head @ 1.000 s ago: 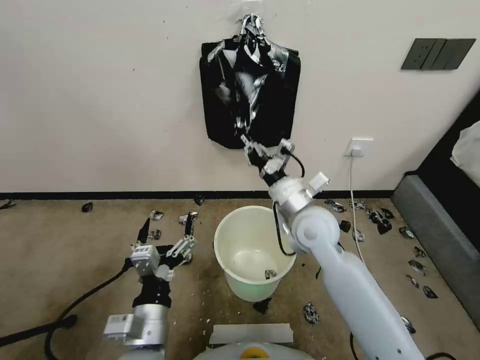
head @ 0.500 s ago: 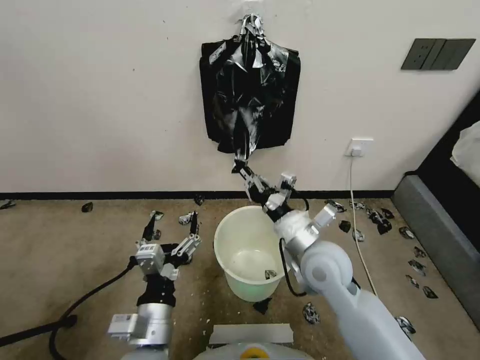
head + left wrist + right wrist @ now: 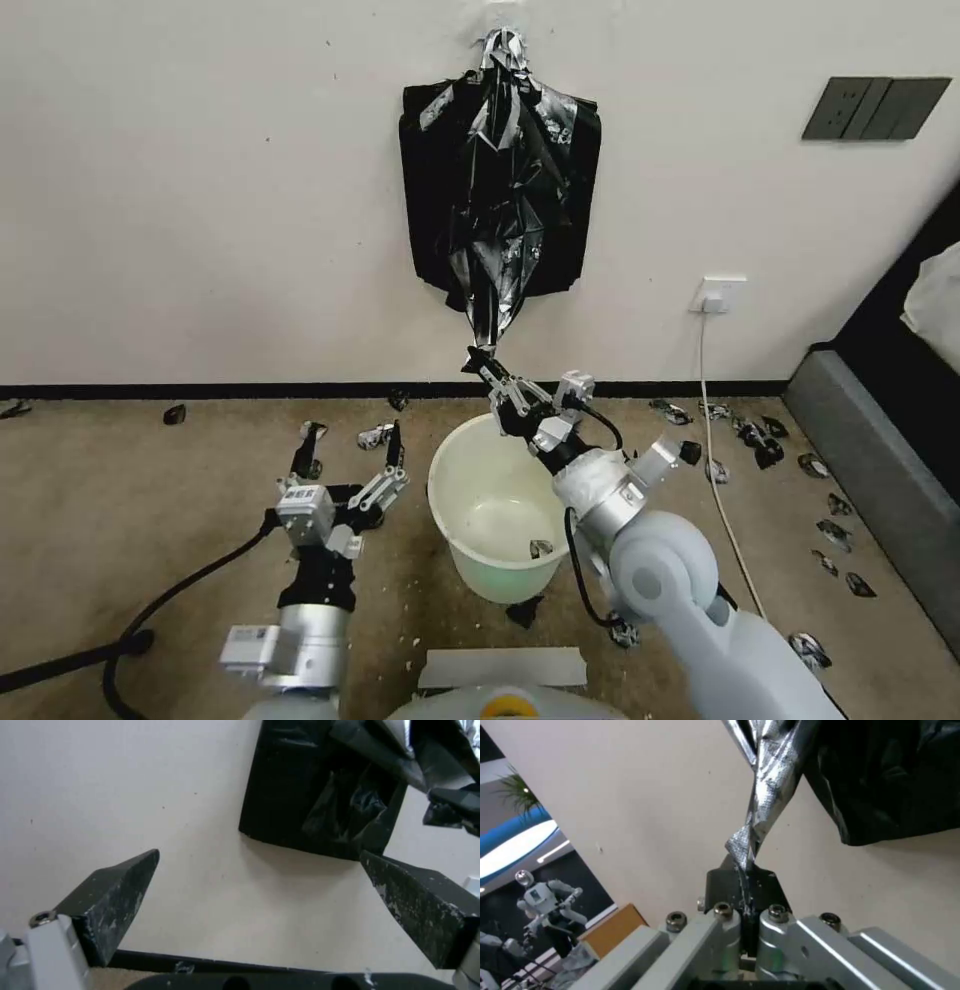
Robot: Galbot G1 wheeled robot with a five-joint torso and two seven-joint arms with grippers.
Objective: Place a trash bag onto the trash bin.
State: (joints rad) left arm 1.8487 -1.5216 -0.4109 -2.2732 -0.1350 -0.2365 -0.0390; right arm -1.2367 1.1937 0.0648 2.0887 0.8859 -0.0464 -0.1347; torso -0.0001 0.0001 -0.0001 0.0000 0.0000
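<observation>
Right gripper [image 3: 487, 368] pinched closed on bottom tip of trash bag [image 3: 497, 200], above far rim of trash bin [image 3: 470, 470], just below the hanging bag. Right wrist view: fingers [image 3: 740, 885] clamped together, twisted glossy strip of bag [image 3: 767, 791] running up from between them. Bag hangs from wall at top, pulled into a taut narrow strand down to the gripper; it lies in front of a flat black bundle [image 3: 425, 190] also hung on the wall. Left gripper [image 3: 348, 445] wide open, holding nothing, pointing forward, hovering left of bin over the floor. Left wrist view: both fingers [image 3: 115, 896] spread far apart, wall and bundle [image 3: 300, 795] beyond.

Bin stands upright on carpet, centre, close to robot base, open mouth, small dark scrap [image 3: 540, 548] inside on bottom. Right forearm crosses over bin's right rim. Black plastic scraps [image 3: 760, 440] scattered on floor right of bin and along baseboard, few left too. Another scrap [image 3: 524, 610] at bin's near foot. Wall socket [image 3: 720, 294] with white cable [image 3: 712, 400] dropping to floor right of arm. Dark panel [image 3: 875, 107] upper right on wall. Grey furniture edge [image 3: 880, 490] closes off right side. Black cable [image 3: 170, 600] trails from left arm across floor. Open carpet left of bin; wall close behind bin.
</observation>
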